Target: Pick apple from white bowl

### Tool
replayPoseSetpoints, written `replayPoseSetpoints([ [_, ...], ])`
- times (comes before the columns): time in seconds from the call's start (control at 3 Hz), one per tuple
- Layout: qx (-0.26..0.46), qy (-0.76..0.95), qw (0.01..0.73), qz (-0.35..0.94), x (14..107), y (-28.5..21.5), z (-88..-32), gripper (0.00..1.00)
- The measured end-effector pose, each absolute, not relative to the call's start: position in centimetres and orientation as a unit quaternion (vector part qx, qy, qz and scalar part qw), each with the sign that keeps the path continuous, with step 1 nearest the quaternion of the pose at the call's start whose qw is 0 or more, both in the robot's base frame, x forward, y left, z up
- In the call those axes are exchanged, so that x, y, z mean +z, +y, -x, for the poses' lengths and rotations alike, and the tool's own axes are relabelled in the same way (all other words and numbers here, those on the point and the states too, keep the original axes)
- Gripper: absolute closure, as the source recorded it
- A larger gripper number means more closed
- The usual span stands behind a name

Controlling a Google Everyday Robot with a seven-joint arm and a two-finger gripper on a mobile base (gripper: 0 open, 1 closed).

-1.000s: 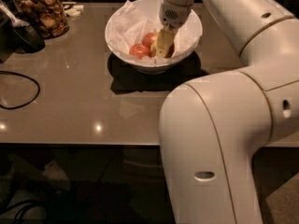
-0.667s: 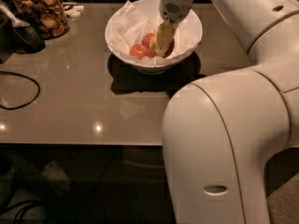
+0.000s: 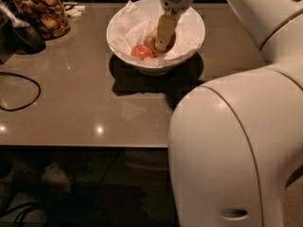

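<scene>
Nudged slightly left since a second ago, the gripper reaches into the white bowl; spread or clamped, I cannot tell. Its tip hides the apple there; likely light, firm, smooth and rollable, best gripped across its widest middle

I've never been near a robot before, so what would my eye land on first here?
The bulky white robot arm fills the right foreground. Its tan gripper dips into the wide glossy white bowl, lined with crumpled white paper, at top centre, beside a round red apple. A glass jar of brown snacks stands top left.
</scene>
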State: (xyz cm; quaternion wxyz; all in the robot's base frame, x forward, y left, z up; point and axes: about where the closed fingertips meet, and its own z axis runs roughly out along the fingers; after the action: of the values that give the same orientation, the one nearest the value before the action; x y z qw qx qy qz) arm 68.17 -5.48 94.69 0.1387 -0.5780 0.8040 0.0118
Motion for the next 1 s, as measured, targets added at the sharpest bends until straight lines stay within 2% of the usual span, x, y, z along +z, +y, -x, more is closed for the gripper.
replayPoseSetpoints([
  [1.0, -0.01, 0.743, 0.214, 0.634, 104.6, -3.6, -61.4, 1.0],
])
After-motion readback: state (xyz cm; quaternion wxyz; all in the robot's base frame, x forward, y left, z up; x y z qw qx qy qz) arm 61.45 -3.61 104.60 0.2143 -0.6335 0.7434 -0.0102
